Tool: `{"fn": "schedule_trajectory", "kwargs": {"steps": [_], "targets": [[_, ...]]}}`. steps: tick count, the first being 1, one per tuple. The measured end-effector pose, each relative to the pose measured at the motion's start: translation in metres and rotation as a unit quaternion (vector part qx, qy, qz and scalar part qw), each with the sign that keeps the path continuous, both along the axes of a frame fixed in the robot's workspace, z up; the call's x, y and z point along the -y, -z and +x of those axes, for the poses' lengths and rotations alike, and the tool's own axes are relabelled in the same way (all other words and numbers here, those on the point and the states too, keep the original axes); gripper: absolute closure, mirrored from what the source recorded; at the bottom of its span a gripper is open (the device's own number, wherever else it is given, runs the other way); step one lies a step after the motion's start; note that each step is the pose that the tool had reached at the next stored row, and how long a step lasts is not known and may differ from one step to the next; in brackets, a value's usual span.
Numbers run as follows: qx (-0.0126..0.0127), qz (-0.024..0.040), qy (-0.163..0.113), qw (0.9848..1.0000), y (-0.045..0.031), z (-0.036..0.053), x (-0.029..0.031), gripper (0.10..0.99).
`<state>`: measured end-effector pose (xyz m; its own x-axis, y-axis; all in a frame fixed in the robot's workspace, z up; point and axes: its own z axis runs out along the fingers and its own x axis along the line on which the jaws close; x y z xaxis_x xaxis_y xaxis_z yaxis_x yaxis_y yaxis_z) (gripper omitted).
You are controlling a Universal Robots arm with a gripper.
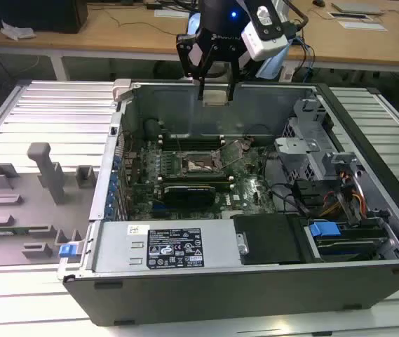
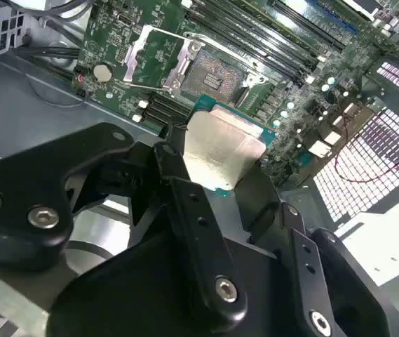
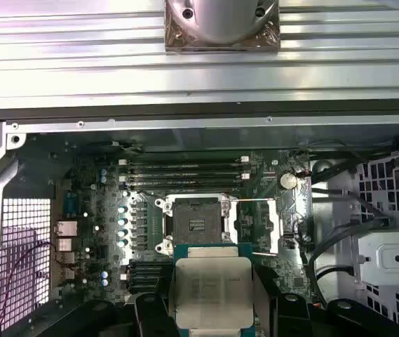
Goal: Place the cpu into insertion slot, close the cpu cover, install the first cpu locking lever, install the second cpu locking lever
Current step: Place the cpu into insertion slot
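Evidently holds the cpu (image 1: 215, 98) flat, gripper (image 1: 214, 91) clamped on its edges, at upper centre of the exterior view, well above the bare insertion slot (image 1: 198, 165) mid-frame, with the cpu cover (image 3: 278, 228) thrown back to admit it.

Bright, even light (glare on the cpu (image 2: 217, 151)).

Here's the tally: one chip (image 3: 212, 291), one gripper (image 1: 215, 95), one socket (image 3: 193, 223), one cover plate (image 2: 134, 56), one coin battery (image 3: 287, 180), one black expansion card (image 1: 188, 189), and one open computer case (image 1: 255, 298).
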<state>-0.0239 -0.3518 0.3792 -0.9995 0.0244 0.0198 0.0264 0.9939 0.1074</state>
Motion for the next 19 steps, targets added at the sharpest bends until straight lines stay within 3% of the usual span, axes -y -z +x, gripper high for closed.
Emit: {"fn": "schedule_trajectory", "kwargs": {"steps": [7,13,15,19], "targets": [[0.0000,0.0007,0.000,1.0000,0.0007,0.0000,0.0000,0.553],[0.0000,0.0007,0.000,1.0000,0.0074,0.0000,0.0000,0.553],[0.0000,0.0007,0.000,1.0000,0.0109,0.0000,0.0000,0.553],[0.0000,0.0007,0.001,1.0000,0.0278,-0.0006,0.0000,0.553]]}}
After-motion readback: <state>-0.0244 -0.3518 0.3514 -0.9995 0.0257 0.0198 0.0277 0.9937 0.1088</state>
